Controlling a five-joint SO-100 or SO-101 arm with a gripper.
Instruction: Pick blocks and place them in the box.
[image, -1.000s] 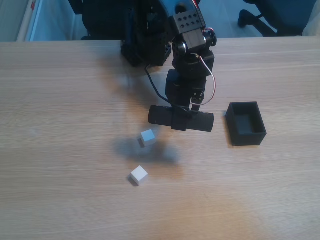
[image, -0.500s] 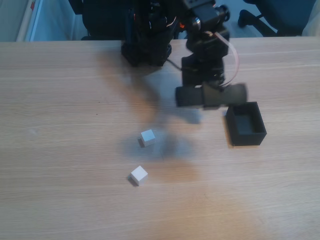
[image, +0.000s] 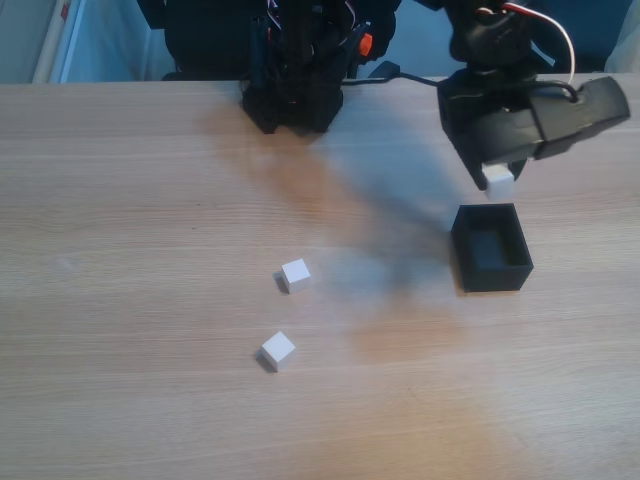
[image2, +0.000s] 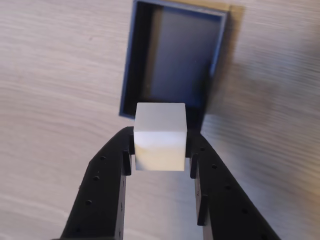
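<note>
The gripper (image2: 160, 150) grips a white cube (image2: 160, 136) above the black box (image: 491, 248) by the table's (image: 120, 250) right edge.

In the fixed view the box (image: 491, 248) stands open-topped with nothing inside, bare tabletop (image: 130, 230) on all sides of it. The gripper (image: 497, 180) with its clamped block (image: 498, 181) hangs just above the far wall. Two loose blocks (image: 295, 274) (image: 278, 349) lie well apart to the left; the arm's base (image: 292, 95) blocks the far edge.
</note>
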